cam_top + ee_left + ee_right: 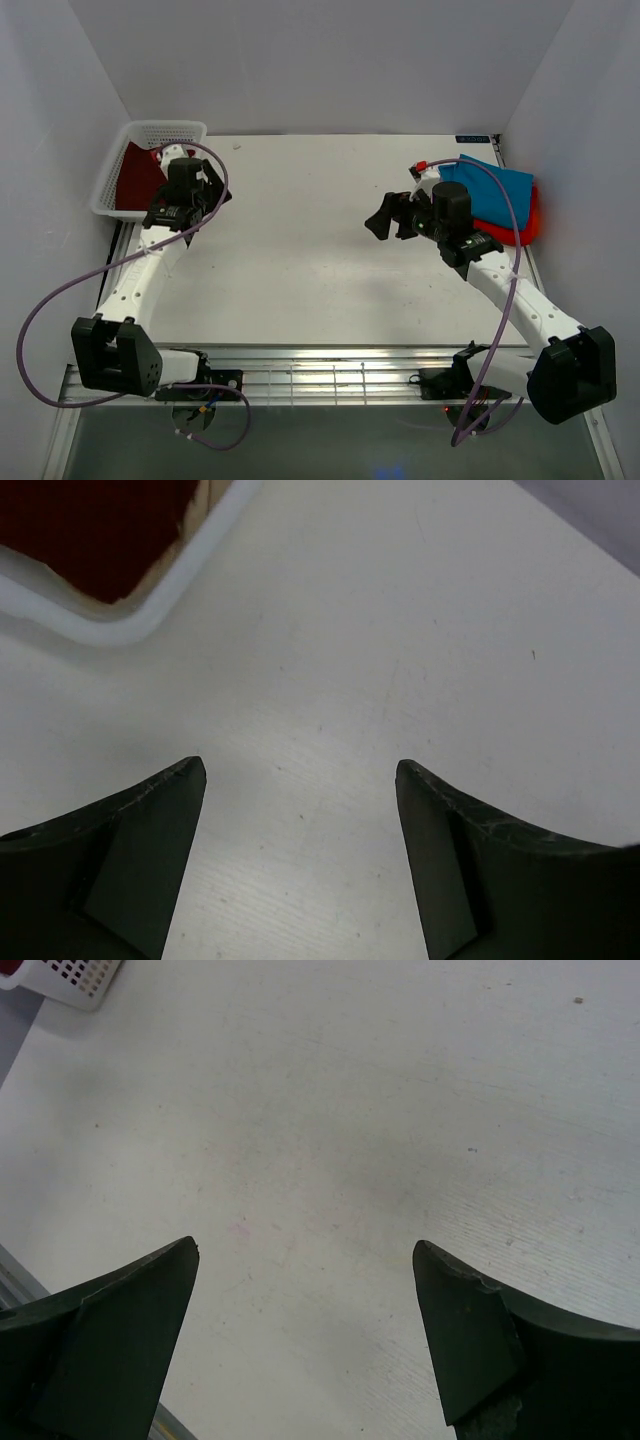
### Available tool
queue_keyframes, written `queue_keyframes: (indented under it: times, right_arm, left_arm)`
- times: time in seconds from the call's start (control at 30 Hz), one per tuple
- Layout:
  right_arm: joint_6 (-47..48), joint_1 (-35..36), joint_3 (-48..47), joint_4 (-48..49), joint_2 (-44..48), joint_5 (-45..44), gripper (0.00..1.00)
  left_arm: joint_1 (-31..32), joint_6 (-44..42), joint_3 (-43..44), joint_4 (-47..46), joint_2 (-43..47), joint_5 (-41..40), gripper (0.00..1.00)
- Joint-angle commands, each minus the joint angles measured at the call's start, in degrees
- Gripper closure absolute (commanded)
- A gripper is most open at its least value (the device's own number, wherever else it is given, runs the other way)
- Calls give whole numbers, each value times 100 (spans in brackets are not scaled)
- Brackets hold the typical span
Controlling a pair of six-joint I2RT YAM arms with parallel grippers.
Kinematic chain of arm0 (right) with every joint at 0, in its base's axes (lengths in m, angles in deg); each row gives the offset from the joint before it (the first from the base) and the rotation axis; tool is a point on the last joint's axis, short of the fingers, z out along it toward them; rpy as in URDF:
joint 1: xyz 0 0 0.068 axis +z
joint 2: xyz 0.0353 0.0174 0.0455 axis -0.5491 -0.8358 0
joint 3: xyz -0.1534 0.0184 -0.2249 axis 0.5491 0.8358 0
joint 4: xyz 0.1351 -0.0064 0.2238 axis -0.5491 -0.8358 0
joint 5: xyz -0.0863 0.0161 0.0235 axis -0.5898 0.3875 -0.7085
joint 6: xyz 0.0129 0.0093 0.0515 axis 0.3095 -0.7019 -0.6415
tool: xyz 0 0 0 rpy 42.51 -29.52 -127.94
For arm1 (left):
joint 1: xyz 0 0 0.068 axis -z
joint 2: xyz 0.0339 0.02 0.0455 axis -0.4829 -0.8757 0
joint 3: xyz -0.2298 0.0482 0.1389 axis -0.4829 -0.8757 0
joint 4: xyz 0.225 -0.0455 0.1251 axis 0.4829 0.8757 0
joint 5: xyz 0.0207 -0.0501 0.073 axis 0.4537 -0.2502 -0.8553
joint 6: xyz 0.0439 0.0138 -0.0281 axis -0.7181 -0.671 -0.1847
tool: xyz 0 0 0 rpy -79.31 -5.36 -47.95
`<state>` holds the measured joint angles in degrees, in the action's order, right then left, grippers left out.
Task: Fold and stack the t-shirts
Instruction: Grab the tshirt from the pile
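The dark maroon t-shirt (pixel 138 178) lies in the white mesh basket (pixel 165 130) at the back left; it also shows in the left wrist view (pixel 90 530). A folded teal-blue t-shirt (pixel 495 185) lies on a red-orange t-shirt (pixel 527 228) at the back right. Some beige cloth is in view under the maroon t-shirt. My left gripper (pixel 212 192) is open and empty just right of the basket, over bare table (pixel 300 770). My right gripper (pixel 385 218) is open and empty, left of the stack, over bare table (pixel 305 1250).
The basket's rim (pixel 190 570) is close to the left gripper, and its corner shows far off in the right wrist view (pixel 70 980). White walls enclose the table on three sides. A metal rail (pixel 330 375) runs along the near edge.
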<state>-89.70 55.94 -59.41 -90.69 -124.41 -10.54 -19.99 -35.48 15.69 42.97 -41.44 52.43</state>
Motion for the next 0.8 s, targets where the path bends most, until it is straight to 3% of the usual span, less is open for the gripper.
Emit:
queue_keyframes:
  times: [0.0,0.2,0.23,0.33,0.37,0.4,0.57,0.77]
  right_arm:
    - [324,31,-104,153,-71,-230,6]
    - [482,39,-95,284,-141,-117,6]
    - [482,39,-104,302,-150,-73,6]
    - [473,39,-131,337,-221,50,6]
    - [473,39,-131,346,-247,68,6]
    - [482,48,-122,363,-264,77,6]
    - [535,48,-201,267,-414,24,7]
    - [570,48,-201,241,-554,-2,6]
  left_arm:
    - [-334,-49,539,-234,-256,-572,13]
    - [-897,-233,1233,-902,-1337,-696,25]
    - [-1211,-277,1461,-964,-1539,-608,28]
    - [-1415,-338,1962,-1017,-2426,-519,42]
    - [-1442,-426,2251,-1052,-2829,-555,51]
    - [-1477,-479,2411,-1069,-3015,-598,53]
    - [-1592,-734,3438,-921,-4061,-669,52]
    - [-1618,-997,4011,-964,-4976,-774,50]
